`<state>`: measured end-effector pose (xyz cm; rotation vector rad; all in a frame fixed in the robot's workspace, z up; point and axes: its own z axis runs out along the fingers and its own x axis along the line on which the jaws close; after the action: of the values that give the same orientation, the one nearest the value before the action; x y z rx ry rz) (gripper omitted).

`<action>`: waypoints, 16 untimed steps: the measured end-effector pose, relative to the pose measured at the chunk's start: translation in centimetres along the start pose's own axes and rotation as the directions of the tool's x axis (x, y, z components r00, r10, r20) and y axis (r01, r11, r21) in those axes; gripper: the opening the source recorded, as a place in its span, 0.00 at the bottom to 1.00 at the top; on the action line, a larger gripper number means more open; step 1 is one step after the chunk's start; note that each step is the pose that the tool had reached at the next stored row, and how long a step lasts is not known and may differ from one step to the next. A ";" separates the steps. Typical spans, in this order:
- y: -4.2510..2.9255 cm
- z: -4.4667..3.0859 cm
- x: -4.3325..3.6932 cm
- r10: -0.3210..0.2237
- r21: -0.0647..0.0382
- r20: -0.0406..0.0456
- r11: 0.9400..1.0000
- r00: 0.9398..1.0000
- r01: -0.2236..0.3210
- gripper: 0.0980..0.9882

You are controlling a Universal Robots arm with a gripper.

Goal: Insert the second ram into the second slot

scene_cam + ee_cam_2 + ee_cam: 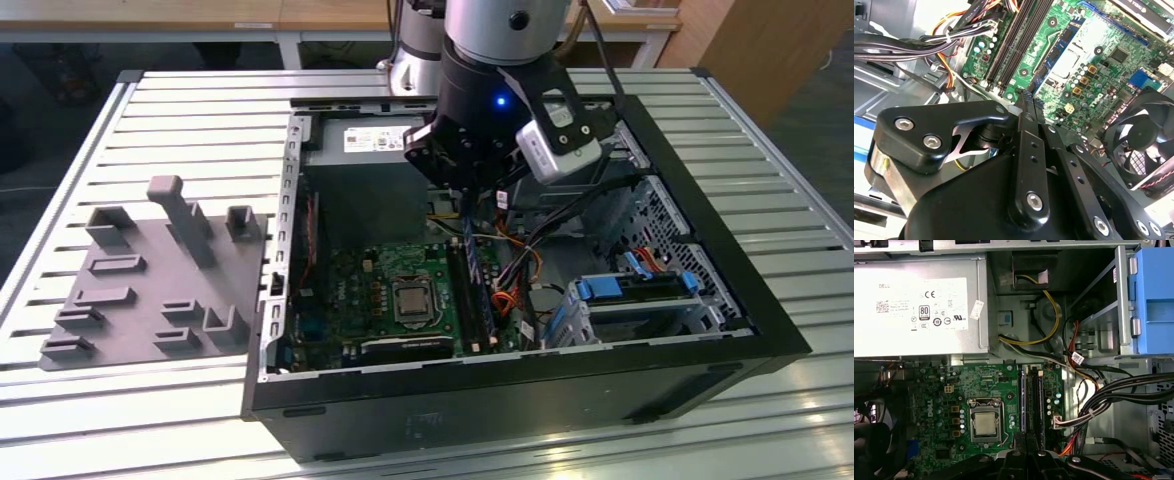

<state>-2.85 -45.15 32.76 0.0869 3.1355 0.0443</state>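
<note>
Both fingers (1026,127) meet above the second ram (1040,405), seated in its slot (1040,373), pointing straight down at the board.

The surface (174,110) was ribbed metal with a pale, brushed sheen. On it lay a grey tray (134,290) of matt plastic. The computer case (534,410) had a matt black shell and inner walls of dull bare sheet metal. The power supply (919,342) was unpainted grey metal with a white paper label (924,305). The motherboard (944,390) was glossy green board, the processor (985,423) capped in satin silver metal. The drive clip (1154,300) was smooth blue plastic. The end effector (1026,102) was matt black with shiny metal screw heads; the arm (501,25) above was polished silver metal.
</note>
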 end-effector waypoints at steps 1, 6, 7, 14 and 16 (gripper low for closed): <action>0.00 0.02 0.00 0.000 0.000 0.000 1.000 1.000 0.000 0.02; 0.00 0.13 0.00 0.000 0.000 0.000 1.000 1.000 0.000 0.02; 0.00 0.16 0.00 0.000 0.000 0.000 1.000 1.000 0.000 0.02; -0.01 0.30 0.00 0.000 0.000 0.000 1.000 1.000 0.000 0.02; -0.01 0.34 0.00 0.000 0.000 0.000 1.000 1.000 0.000 0.02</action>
<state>-2.85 -45.15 32.42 0.0869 3.1355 0.0443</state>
